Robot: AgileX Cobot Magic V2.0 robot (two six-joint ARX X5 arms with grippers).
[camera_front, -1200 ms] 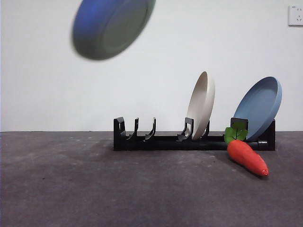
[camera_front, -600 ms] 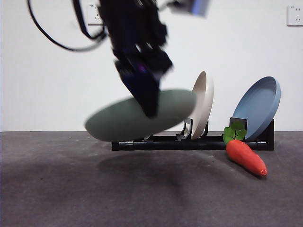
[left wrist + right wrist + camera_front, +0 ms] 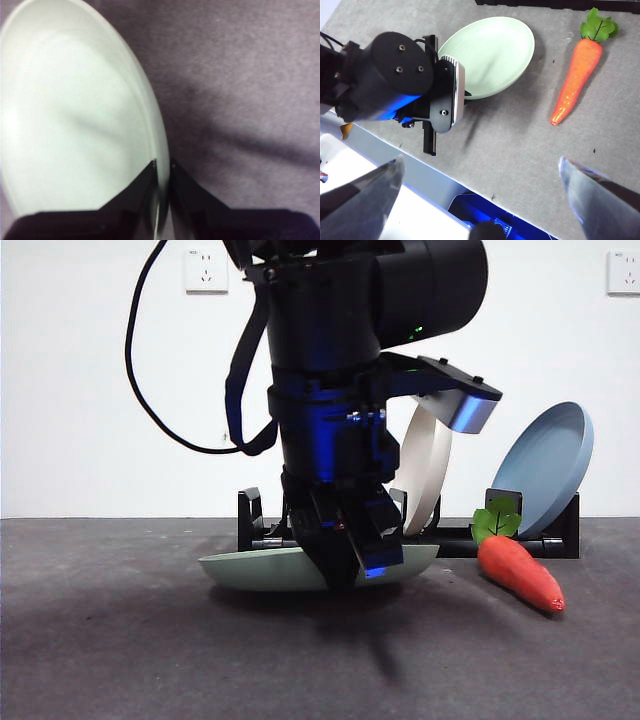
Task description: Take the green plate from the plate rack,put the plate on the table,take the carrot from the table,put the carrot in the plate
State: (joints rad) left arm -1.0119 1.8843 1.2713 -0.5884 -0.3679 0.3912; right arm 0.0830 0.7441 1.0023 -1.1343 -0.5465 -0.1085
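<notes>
Clamping the plate (image 3: 75, 115) rim low over the table (image 3: 120, 640), the left gripper (image 3: 161, 172) leaves the carrot (image 3: 575, 80), lying lengthwise, nearer the wide-open right gripper (image 3: 480, 190).

beige plate (image 3: 428, 475): upright in rack | blue plate (image 3: 548, 468): leaning at rack's end

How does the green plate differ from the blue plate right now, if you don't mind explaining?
The green plate lies nearly flat, low over the table; the blue plate stands tilted on edge in the plate rack. The left gripper pinches the green plate's rim; nothing holds the blue plate. Both are round, shallow plates with raised rims.
</notes>
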